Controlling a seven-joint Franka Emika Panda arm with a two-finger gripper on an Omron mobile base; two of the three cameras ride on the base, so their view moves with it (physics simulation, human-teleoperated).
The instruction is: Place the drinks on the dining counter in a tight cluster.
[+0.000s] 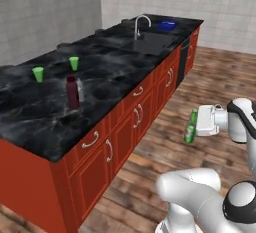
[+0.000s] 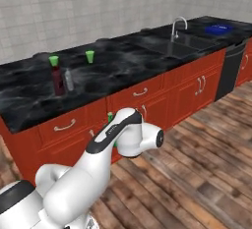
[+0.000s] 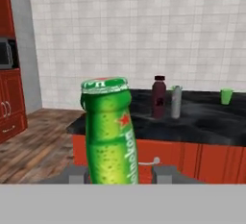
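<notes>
My gripper (image 1: 195, 124) is shut on the slim green glass bottle (image 1: 190, 134), holding it upright in the air over the wood floor, off the front of the dining counter (image 1: 117, 72). In the hand view the green bottle (image 3: 110, 131) stands close up between the two fingertips (image 3: 166, 174). The stout dark-red bottle (image 1: 72, 93) and the small clear bottle (image 1: 80, 90) stand side by side on the black slab, also seen as the red bottle (image 3: 159, 97) and the clear bottle (image 3: 176, 102). In the right base view my arm hides most of the green bottle (image 2: 110, 117).
Two bright-green cups (image 1: 38, 74) (image 1: 74, 63) stand behind the bottles. A sink with faucet (image 1: 141, 26) and a blue tray (image 1: 166, 25) are at the counter's far end. Red drawers (image 1: 95, 142) face me over the wood floor.
</notes>
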